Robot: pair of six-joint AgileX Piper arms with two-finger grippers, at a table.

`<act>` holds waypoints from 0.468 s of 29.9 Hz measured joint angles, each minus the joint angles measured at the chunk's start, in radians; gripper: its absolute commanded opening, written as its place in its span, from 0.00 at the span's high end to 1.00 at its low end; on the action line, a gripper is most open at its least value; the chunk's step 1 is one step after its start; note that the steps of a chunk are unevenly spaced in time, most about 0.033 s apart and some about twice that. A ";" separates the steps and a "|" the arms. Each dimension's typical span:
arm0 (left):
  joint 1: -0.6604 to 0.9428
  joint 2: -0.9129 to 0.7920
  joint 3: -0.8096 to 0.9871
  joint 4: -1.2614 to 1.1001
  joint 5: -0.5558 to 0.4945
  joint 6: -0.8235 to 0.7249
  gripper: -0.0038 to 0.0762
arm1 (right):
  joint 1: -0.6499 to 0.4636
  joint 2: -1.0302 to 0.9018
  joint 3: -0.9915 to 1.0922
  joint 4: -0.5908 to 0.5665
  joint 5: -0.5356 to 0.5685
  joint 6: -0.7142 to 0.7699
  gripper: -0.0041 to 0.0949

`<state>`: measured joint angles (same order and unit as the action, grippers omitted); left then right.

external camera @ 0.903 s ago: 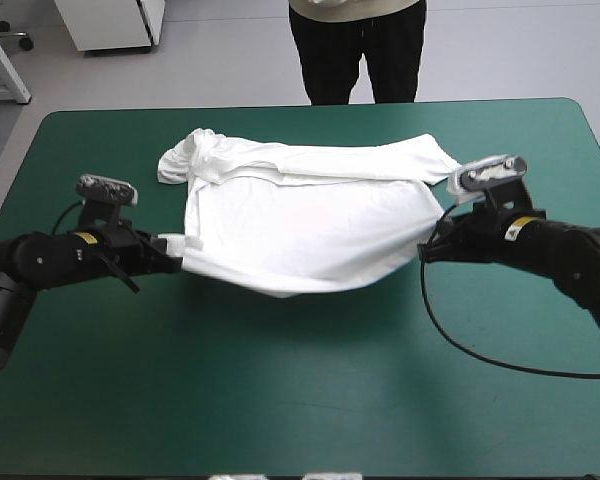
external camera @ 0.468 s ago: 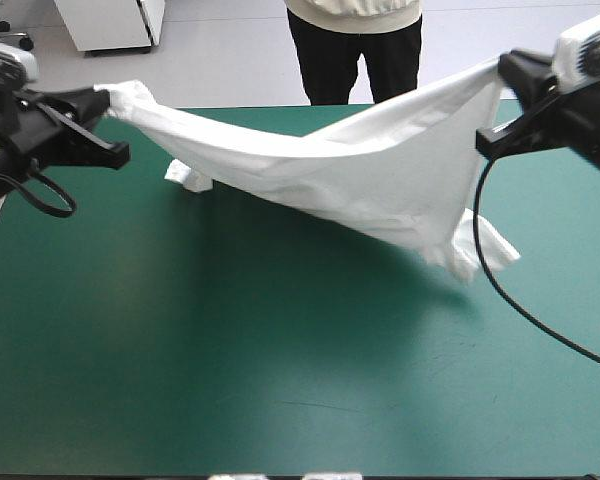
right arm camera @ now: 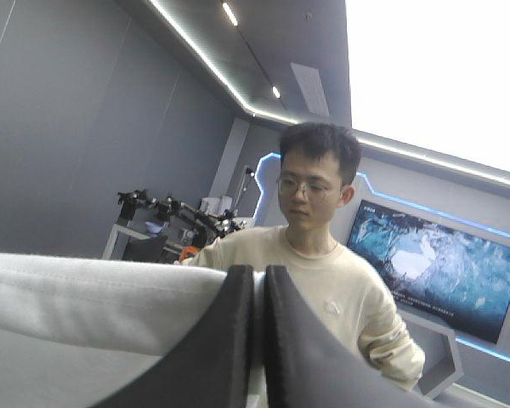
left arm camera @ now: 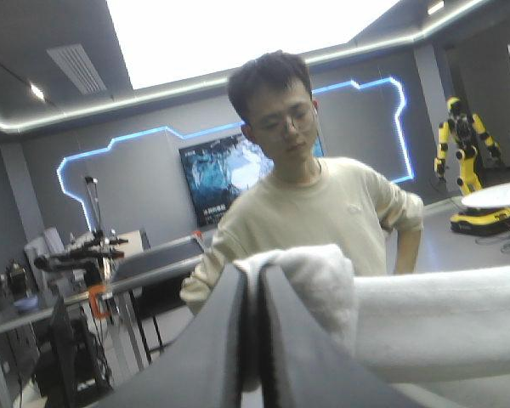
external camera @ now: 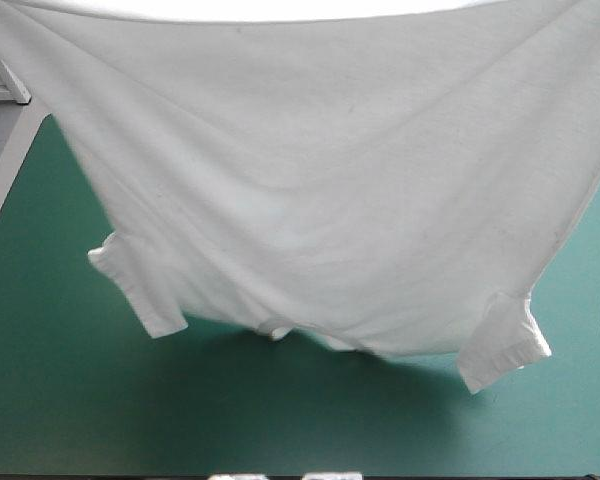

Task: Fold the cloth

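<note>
Here, tabletop (external camera: 60, 400): teal-green, far below the raised hands, mostly screened by cloth.
T-shirt (external camera: 320, 200): hangs spread wide between both hands, its sleeves (external camera: 500, 345) dangling lowest, near the tabletop.
Left hand (left arm camera: 257, 280): fingers pressed together on a bunched corner.
Right hand (right arm camera: 257, 280): clamped on a flatter edge.
Doing it well: probably level, taut hands, with the sleeves laid down first.
Views: only the high view shows the hang, only the wrist views show the grips.
</note>
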<state>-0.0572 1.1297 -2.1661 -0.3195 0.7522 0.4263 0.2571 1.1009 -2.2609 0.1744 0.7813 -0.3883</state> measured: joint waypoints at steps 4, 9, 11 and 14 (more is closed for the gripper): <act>0.000 -0.001 -0.038 0.008 -0.050 0.000 0.96 | 0.000 0.000 -0.050 -0.003 -0.002 -0.011 0.98; 0.000 0.015 -0.042 0.018 -0.088 -0.001 0.96 | 0.000 0.015 -0.063 -0.019 -0.009 -0.015 0.98; 0.000 0.041 -0.041 0.030 -0.088 -0.016 0.96 | 0.000 0.040 -0.064 -0.029 -0.009 -0.009 0.98; 0.000 0.098 -0.042 0.046 -0.088 -0.030 0.96 | 0.000 0.110 -0.066 -0.074 -0.009 0.031 0.98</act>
<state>-0.0572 1.2279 -2.2079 -0.2738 0.6640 0.3960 0.2571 1.2112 -2.3264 0.1001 0.7726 -0.3573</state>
